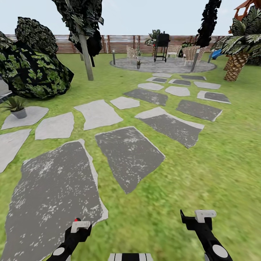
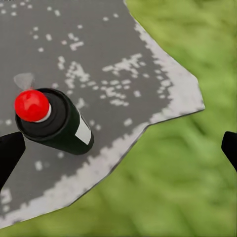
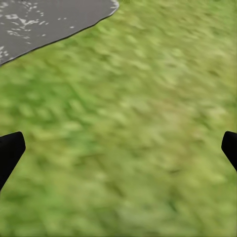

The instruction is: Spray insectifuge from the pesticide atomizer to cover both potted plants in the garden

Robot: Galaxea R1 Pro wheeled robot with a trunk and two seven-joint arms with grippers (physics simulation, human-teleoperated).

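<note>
- My left gripper (image 1: pixel 78 229) hangs low at the near left, over the near edge of a big dark paving stone (image 1: pixel 54 195); in the left wrist view its fingertips (image 2: pixel 10 153) stand wide apart and hold nothing.
- The pesticide atomizer (image 2: pixel 54 121) stands on that stone between my left fingers but nearer one of them, touching neither; it is a dark bottle with a red top and a pale label. In the head view only its red top (image 1: pixel 76 219) peeps out just beyond my left gripper.
- My right gripper (image 1: pixel 199 217) hangs at the near right over bare lawn (image 1: pixel 217 163), its fingers spread wide and empty; the right wrist view shows grass below it and a corner of a stone (image 3: pixel 44 19).
- More grey stepping stones lead away from me across the grass toward a round grey patio (image 1: pixel 170 66) in the far middle.
- One potted plant (image 1: pixel 16 107) sits on a pale stone at the left, in a grey pot, beside a big dark-leaved shrub (image 1: pixel 32 69).
- A second small potted plant (image 1: pixel 138 64) stands far off on the near rim of the patio.
- On the patio stand a black grill (image 1: pixel 162 46) and pale chairs; a grey bollard lamp (image 1: pixel 114 57) rises at its left edge.
- A tree trunk (image 1: pixel 86 58) stands left of the path, a palm (image 1: pixel 237 54) at the far right, and a brown slatted fence (image 1: pixel 119 43) closes the far side.
</note>
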